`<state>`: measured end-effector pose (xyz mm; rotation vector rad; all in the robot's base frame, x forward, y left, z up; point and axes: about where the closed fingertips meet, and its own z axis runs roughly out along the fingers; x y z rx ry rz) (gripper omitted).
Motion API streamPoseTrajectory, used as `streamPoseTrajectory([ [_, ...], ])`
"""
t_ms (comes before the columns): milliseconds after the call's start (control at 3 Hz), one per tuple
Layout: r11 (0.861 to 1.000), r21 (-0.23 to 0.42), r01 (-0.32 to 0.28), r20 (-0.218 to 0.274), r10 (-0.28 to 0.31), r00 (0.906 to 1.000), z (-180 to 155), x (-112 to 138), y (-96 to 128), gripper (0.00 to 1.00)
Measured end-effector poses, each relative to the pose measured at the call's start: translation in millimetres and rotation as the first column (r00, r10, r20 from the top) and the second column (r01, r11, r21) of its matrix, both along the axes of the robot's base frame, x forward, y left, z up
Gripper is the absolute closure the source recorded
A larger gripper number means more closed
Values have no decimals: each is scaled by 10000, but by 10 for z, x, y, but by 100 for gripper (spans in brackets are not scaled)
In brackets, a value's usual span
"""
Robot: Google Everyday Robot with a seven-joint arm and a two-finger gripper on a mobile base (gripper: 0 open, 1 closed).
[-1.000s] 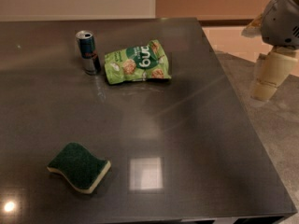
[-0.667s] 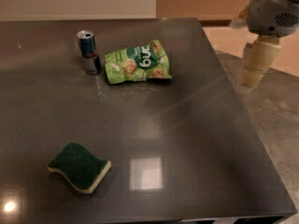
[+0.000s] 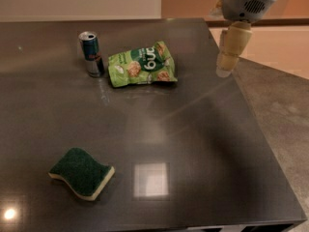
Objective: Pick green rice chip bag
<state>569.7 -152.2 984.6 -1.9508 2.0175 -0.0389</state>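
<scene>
The green rice chip bag [image 3: 142, 65] lies flat on the dark table, toward the back and a little left of centre. It is a crinkly light-green pouch with a dark green round logo and tan chip pictures. My gripper [image 3: 227, 64] hangs from the grey arm at the upper right, above the table's right edge. It is to the right of the bag, well apart from it, and holds nothing.
A slim blue and silver can [image 3: 91, 53] stands upright just left of the bag. A dark green wavy sponge [image 3: 81, 172] with a pale underside lies at the front left. The dark table [image 3: 193, 144] ends at the right, with grey floor beyond.
My gripper has moved left and inward from beyond the table's right edge to over the edge, closer to the bag. The bag, can and sponge have not moved.
</scene>
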Motion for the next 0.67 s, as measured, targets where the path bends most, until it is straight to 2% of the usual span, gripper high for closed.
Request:
streamPoseTrajectory([
  [667, 9994, 209, -282, -60, 283, 9996, -140, 471, 459, 0],
])
